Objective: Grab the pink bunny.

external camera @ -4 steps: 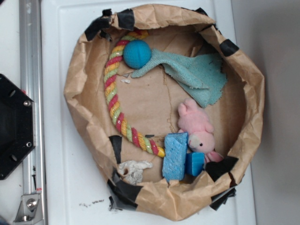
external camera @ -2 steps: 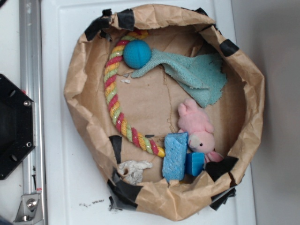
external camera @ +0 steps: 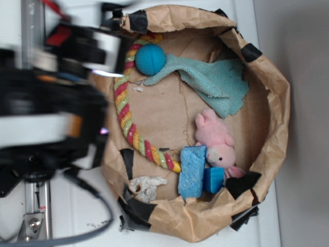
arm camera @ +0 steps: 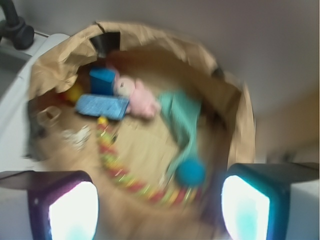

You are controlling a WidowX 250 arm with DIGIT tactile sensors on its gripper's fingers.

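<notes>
While arm [external camera: 51, 103] blurs, pink bunny [external camera: 216, 141] in plain view beside blue sponge [external camera: 192, 172]; fingers [arm camera: 70, 207] wide apart, empty.

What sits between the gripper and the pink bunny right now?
In the wrist view, the open gripper looks across the striped rope, the blue rubber ball and the teal cloth toward the pale-pink plush bunny inside the brown paper nest.
</notes>
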